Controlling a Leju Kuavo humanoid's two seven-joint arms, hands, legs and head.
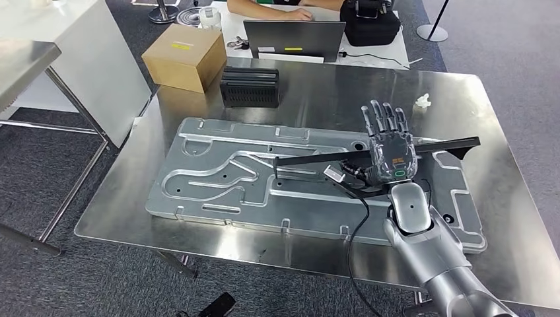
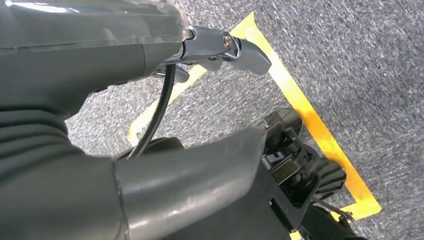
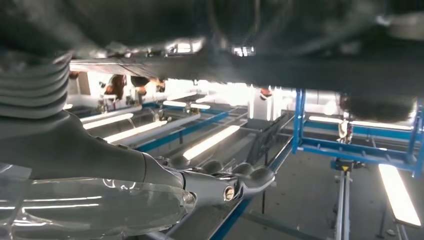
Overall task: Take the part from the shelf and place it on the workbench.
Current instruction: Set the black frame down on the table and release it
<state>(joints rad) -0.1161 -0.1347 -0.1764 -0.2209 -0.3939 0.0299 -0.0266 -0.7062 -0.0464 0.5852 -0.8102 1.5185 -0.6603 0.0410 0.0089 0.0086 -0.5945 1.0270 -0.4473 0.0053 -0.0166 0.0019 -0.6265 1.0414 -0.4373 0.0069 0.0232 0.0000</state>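
over the workbench (image 1: pixel 198 277), right hand (image 1: pixel 388 146) flat above long dark part (image 1: pixel 317 158)

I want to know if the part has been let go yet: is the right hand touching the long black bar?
Cannot tell. In the head view the right hand lies flat over the black bar, fingers extended, but no view plainly shows contact or a gap.

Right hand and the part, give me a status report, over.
Right hand flat over the black bar part, fingers straight; grip unclear. Part lies across the grey panel on the workbench. Left hand hangs over carpet. Nothing blocking.
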